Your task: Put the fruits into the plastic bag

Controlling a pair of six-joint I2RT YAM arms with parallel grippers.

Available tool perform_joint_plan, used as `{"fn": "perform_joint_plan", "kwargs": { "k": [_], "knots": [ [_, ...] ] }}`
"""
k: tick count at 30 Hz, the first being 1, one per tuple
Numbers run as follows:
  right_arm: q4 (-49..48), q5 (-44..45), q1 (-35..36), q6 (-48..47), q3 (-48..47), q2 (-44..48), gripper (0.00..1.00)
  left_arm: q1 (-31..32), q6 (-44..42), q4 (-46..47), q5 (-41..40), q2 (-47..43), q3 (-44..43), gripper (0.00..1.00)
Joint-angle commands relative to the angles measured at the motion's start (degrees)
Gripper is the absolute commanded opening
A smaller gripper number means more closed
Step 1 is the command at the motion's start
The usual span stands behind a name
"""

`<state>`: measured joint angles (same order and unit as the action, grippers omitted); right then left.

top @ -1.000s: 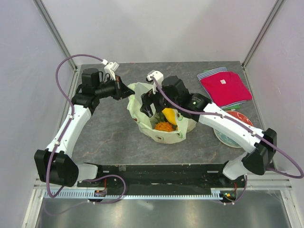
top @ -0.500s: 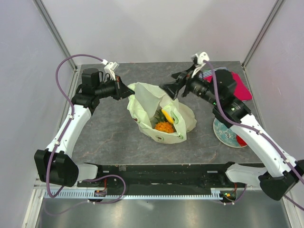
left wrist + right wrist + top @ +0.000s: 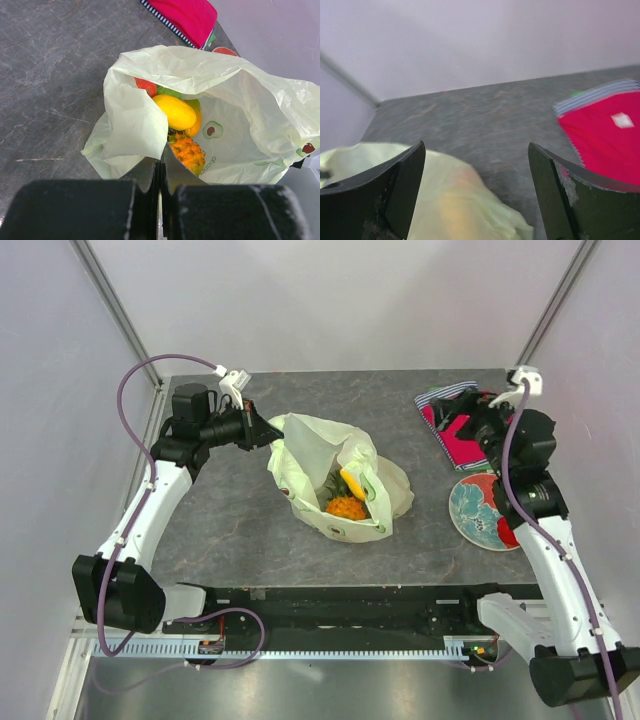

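Observation:
The pale-green plastic bag point(image 3: 318, 453) lies mid-table with its mouth held open. My left gripper point(image 3: 262, 430) is shut on the bag's left rim point(image 3: 135, 125), its jaws pressed together on the thin film point(image 3: 161, 161). Inside the bag lie the orange pineapple point(image 3: 189, 151), a yellow mango piece point(image 3: 175, 112), a green fruit point(image 3: 170, 92) and a red-orange fruit point(image 3: 146, 86). A red piece point(image 3: 507, 533) rests on the plate, partly behind my right arm. My right gripper point(image 3: 452, 426) hangs open and empty over the red shirt, away from the bag point(image 3: 455, 200).
A folded red shirt point(image 3: 466, 435) with striped trim lies at the back right. The teal floral plate point(image 3: 474, 510) sits in front of it, under my right forearm. Grey walls close in the table on three sides.
My right arm has pulled out of the bag's mouth and swung right and back over the shirt, jaws still open. The left gripper and the bag stay put.

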<state>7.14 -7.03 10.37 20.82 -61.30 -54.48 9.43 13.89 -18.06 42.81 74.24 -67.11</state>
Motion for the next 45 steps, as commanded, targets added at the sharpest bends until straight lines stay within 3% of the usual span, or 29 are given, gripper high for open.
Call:
{"fn": "perform_joint_plan", "kwargs": {
  "k": [1,5,13,16,19,28,45],
  "knots": [
    [9.9,15.8,-5.2,6.2,3.4,1.5,0.92,-0.2,-0.4,1.1,1.1,-0.8,-0.1,0.02],
    [18.5,23.8,-9.9,8.8,5.8,-0.3,0.96,-0.2,-0.3,1.2,1.5,-0.8,-0.2,0.02],
    [24.4,39.3,-13.8,10.1,9.5,-5.1,0.98,-0.2,-0.4,1.1,1.2,-1.6,0.0,0.01],
    [27.0,40.7,-18.2,10.2,9.7,-8.9,0.98,-0.2,-0.1,1.2,1.9,-1.6,-0.2,0.01],
    [27.8,40.9,-25.1,9.9,11.9,-11.1,0.98,-0.3,0.2,1.5,2.4,-1.7,0.0,0.02],
    [30.7,41.9,-35.8,11.2,14.6,-10.7,0.98,-0.2,0.5,2.0,2.5,-0.8,0.2,0.01],
    [30.0,32.3,-37.1,24.5,22.2,-6.2,0.98,-0.2,1.1,2.7,3.0,-0.8,0.6,0.02]
  ]
}}
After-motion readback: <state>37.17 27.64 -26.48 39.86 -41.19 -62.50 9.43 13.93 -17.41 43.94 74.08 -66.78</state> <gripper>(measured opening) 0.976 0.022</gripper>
